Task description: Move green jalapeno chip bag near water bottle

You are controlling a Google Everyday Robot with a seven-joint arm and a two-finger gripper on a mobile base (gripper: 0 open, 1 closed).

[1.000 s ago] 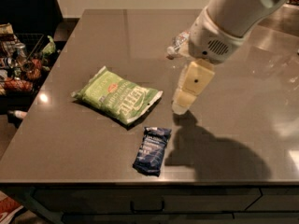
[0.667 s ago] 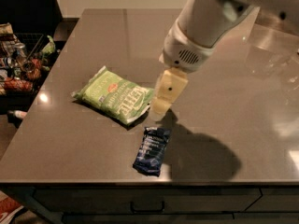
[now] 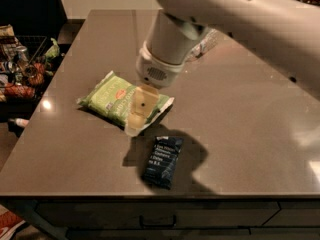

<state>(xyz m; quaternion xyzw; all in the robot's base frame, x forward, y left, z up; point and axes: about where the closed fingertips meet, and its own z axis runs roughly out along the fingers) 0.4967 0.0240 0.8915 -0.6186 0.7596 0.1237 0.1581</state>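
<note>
The green jalapeno chip bag (image 3: 111, 99) lies flat on the brown table (image 3: 250, 134), left of centre. My gripper (image 3: 137, 115) hangs from the big white arm and is down over the bag's right end, at or just above its white edge. The water bottle (image 3: 204, 45) lies behind the arm at the back of the table. It is mostly hidden, and only part of its clear body shows. The bag and the bottle are well apart.
A dark blue snack packet (image 3: 162, 161) lies near the table's front edge, just in front of the gripper. A wire rack with cluttered goods (image 3: 22, 66) stands off the table's left side. The arm covers much of the table's back middle.
The arm has swung left and toward the front. The gripper went from the bare table right of the bag to over the bag's right end. The bag and the blue packet have not moved.
</note>
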